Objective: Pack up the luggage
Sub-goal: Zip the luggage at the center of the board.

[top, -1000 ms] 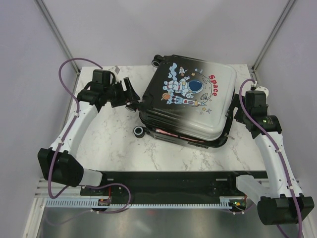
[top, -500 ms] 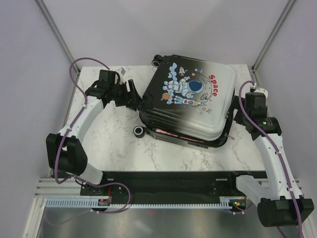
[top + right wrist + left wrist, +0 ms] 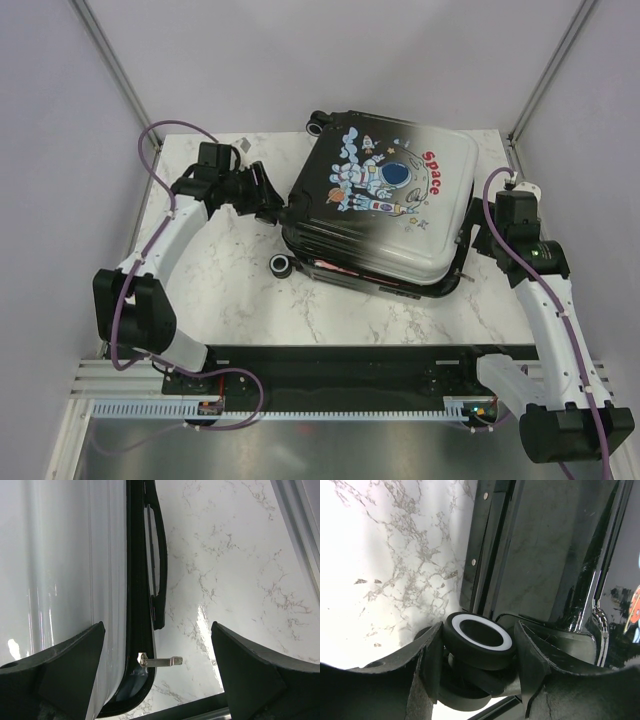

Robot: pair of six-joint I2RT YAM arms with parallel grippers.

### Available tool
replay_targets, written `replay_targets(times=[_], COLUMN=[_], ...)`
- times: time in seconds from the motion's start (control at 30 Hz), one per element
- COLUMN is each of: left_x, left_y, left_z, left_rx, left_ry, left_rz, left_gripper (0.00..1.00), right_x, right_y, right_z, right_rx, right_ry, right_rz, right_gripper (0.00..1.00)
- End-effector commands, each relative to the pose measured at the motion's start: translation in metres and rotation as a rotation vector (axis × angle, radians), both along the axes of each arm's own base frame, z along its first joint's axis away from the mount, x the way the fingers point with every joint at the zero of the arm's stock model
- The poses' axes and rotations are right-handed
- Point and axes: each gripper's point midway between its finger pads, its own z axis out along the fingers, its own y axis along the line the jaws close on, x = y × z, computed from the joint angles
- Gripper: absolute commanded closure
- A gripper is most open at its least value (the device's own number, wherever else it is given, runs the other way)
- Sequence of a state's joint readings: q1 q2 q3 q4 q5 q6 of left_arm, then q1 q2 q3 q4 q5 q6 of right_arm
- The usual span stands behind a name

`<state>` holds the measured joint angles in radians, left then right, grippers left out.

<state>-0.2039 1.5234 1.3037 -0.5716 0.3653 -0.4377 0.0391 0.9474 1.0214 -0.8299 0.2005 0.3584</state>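
Note:
The luggage (image 3: 385, 205) lies flat on the marble table (image 3: 230, 290), astronaut print up, lid down with a narrow gap along its front. My left gripper (image 3: 268, 198) is at its left corner. In the left wrist view the left gripper (image 3: 479, 630) is shut on a black wheel (image 3: 480, 652) with a white ring, both fingers against it. My right gripper (image 3: 476, 238) hangs open beside the luggage's right edge. In the right wrist view the right gripper (image 3: 157, 630) straddles the zipper track, with the metal zipper pull (image 3: 161, 661) sticking out between its fingers, untouched.
A second wheel (image 3: 281, 264) sticks out at the front left corner and a third (image 3: 319, 124) at the back. Something pink (image 3: 340, 268) shows in the lid gap. A black side handle (image 3: 159, 575) runs along the right edge. Frame posts stand at both back corners.
The left arm swung in toward the luggage's left corner and its fingers closed onto the wheel. The right gripper slid slightly lower along the right edge and stayed open.

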Motion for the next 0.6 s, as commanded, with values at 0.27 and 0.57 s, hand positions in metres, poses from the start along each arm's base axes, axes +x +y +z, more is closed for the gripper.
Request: replay_targets(times=[0.27, 0.57], left_x=[-0.036, -0.055], left_y=[-0.033, -0.036], left_z=[0.078, 0.066], left_rx=[-0.262, -0.307], left_ry=[-0.056, 0.009], left_rz=[-0.073, -0.069], left_gripper=[0.98, 0.98], right_x=[-0.001, -0.011], right_y=[-0.006, -0.027], right_z=[0.024, 0.027], right_rx=[-0.028, -0.100], right_ry=[-0.064, -0.054], right_rz=[-0.034, -0.130], right_gripper=[0.05, 0.03])
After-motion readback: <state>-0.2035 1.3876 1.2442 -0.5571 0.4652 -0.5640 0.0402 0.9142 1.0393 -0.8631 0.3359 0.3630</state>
